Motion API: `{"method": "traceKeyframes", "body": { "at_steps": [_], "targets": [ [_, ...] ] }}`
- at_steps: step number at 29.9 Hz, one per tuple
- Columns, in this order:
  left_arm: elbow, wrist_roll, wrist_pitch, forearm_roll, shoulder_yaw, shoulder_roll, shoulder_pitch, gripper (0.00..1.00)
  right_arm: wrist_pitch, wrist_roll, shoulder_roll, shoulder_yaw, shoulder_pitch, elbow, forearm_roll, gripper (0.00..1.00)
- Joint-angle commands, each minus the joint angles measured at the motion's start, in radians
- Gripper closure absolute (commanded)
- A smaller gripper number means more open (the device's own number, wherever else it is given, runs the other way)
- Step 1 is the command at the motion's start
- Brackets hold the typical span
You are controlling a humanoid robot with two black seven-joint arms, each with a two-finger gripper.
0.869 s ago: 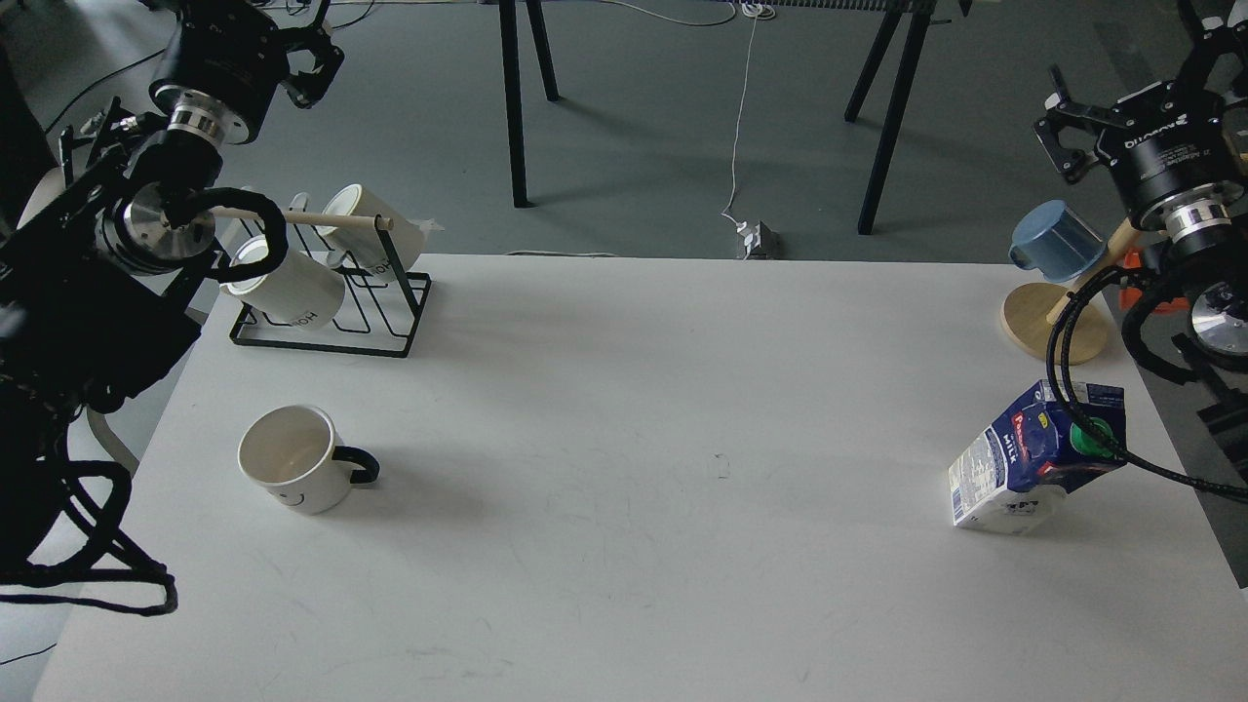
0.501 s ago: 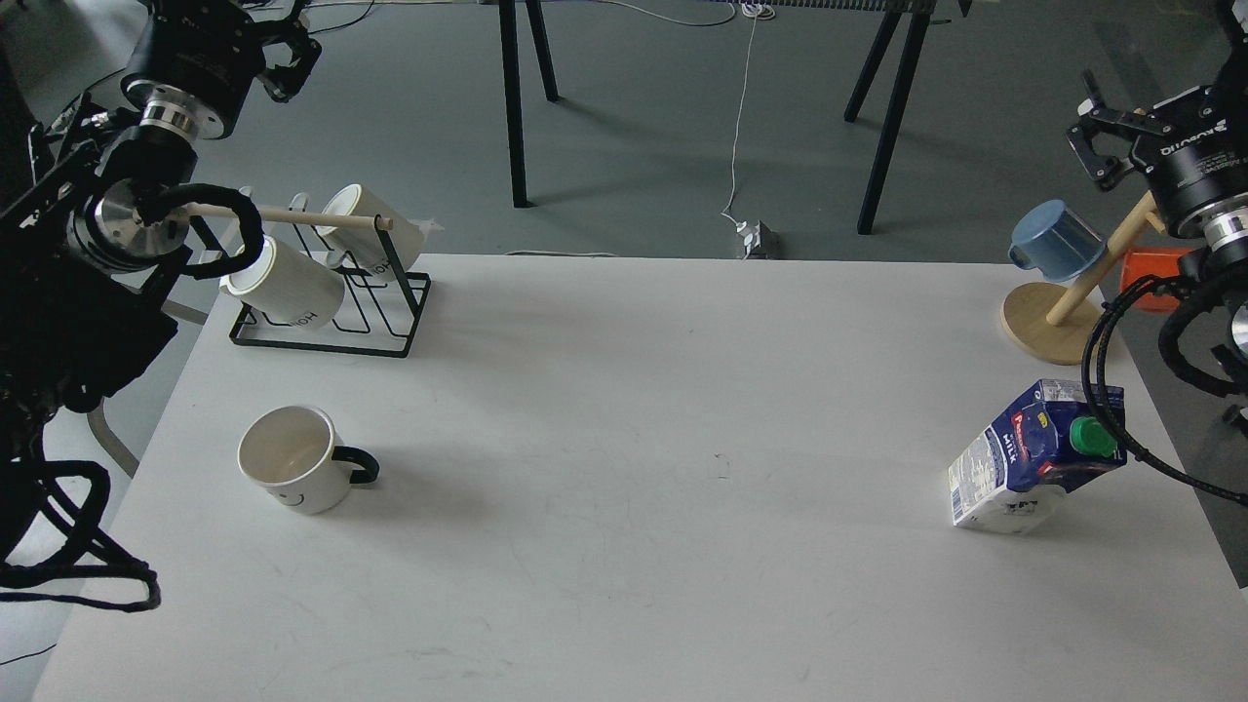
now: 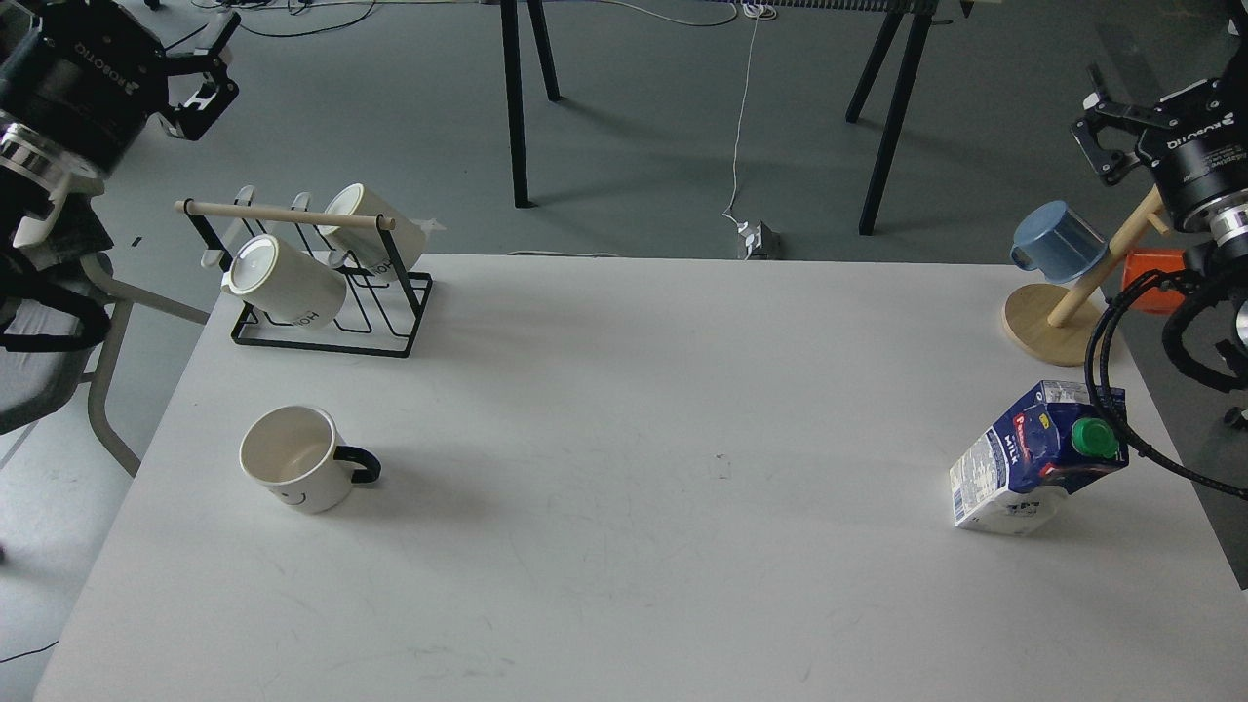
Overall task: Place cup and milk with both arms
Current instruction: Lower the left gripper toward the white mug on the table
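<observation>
The cup (image 3: pixel 292 471), a white mug with a black handle and a small smiley face, stands upright at the table's front left. The milk (image 3: pixel 1038 458), a dark blue and white carton with a green cap, stands at the front right. A black cable from my right arm crosses in front of the carton. My left gripper (image 3: pixel 216 66) is open and empty, high at the top left, beyond the table and far from the cup. My right gripper (image 3: pixel 1092 125) is open and empty, high at the top right, above and behind the milk.
A black wire rack (image 3: pixel 327 336) with a wooden bar holds two white mugs at the back left. A wooden mug tree (image 3: pixel 1058 317) with a blue cup (image 3: pixel 1056 239) stands at the back right. Black stand legs (image 3: pixel 512 107) rise from the floor behind the table.
</observation>
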Motion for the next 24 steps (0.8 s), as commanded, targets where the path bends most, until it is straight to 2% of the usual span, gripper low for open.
{"method": "traceKeyframes", "body": {
  "at_steps": [1,3,8,10,16,20,24],
  "targets": [
    [-0.145,0.008,0.000,0.153,0.004,0.086,0.063,0.00,0.000,0.000,0.002,-0.011,0.009,-0.004,-0.002,0.00],
    [-0.184,0.019,0.000,0.238,0.019,0.114,0.082,0.00,0.000,0.000,0.003,-0.033,0.025,-0.004,-0.002,0.00],
    [-0.191,0.010,0.004,0.491,0.073,0.159,0.090,0.02,0.000,0.000,0.020,-0.047,0.036,-0.004,-0.002,0.00],
    [-0.190,0.005,0.032,0.647,0.073,0.160,0.094,0.02,0.000,0.000,0.020,-0.047,0.037,-0.004,-0.002,0.00],
    [-0.167,0.000,0.205,1.052,0.084,0.156,0.142,0.04,0.000,0.000,0.022,-0.047,0.037,-0.004,-0.002,0.00],
    [-0.116,-0.048,0.348,1.324,0.139,0.149,0.186,0.05,0.000,0.000,0.030,-0.045,0.039,-0.004,-0.002,0.00],
    [-0.044,-0.058,0.503,1.490,0.240,0.133,0.202,0.10,0.000,0.000,0.031,-0.045,0.036,-0.002,-0.002,0.00]
  ]
}}
